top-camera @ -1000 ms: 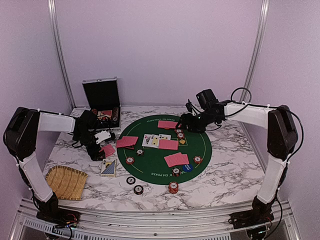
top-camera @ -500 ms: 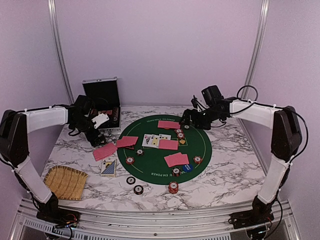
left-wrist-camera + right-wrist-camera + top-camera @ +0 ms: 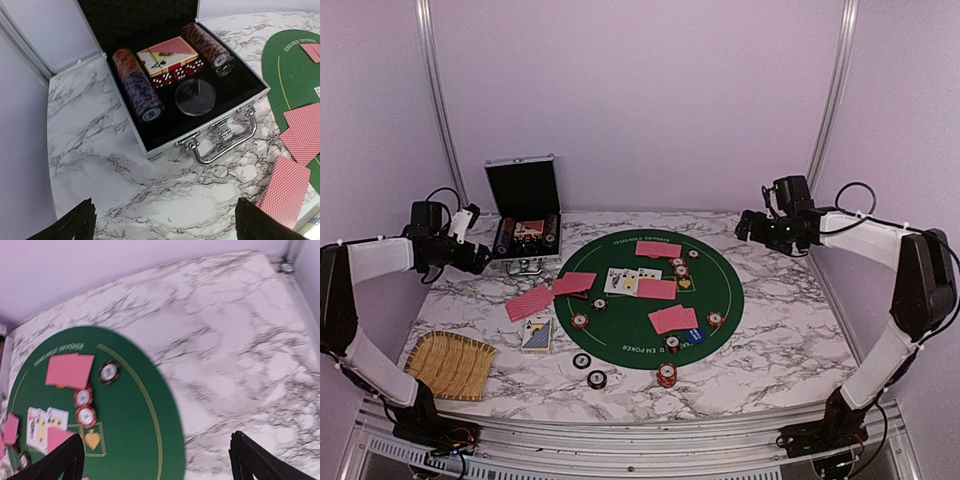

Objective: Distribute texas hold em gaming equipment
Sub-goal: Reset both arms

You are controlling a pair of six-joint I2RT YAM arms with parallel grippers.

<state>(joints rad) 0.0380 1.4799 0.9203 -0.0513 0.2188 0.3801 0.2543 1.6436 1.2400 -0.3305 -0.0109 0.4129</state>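
Observation:
Red-backed cards [image 3: 673, 320] lie in pairs on the green mat [image 3: 720, 290], and one pair [image 3: 528, 302] lies on the marble left of it. Face-up cards [image 3: 620, 281] lie at the centre. Red and dark chips [image 3: 666, 375] sit around the mat's rim, and a blue dealer button [image 3: 695, 336] is near the front. My left gripper [image 3: 480, 258] is open and empty, hovering before the case; its fingertips [image 3: 75, 222] frame bare marble. My right gripper [image 3: 745, 228] is open and empty above the mat's far right edge, with a red card [image 3: 70, 370] and chips [image 3: 83, 397] to its left.
The open silver case [image 3: 200, 142] holds chip rows [image 3: 135, 85], a card deck [image 3: 167, 52], dice and a clear disc. A straw tray [image 3: 452, 365] sits front left. A blue card box [image 3: 537, 335] lies by the mat. Metal frame posts stand at the back corners.
My left gripper has let go of the red cards on the marble and drawn back left towards the case. My right gripper has drawn back right, off the mat's far chips.

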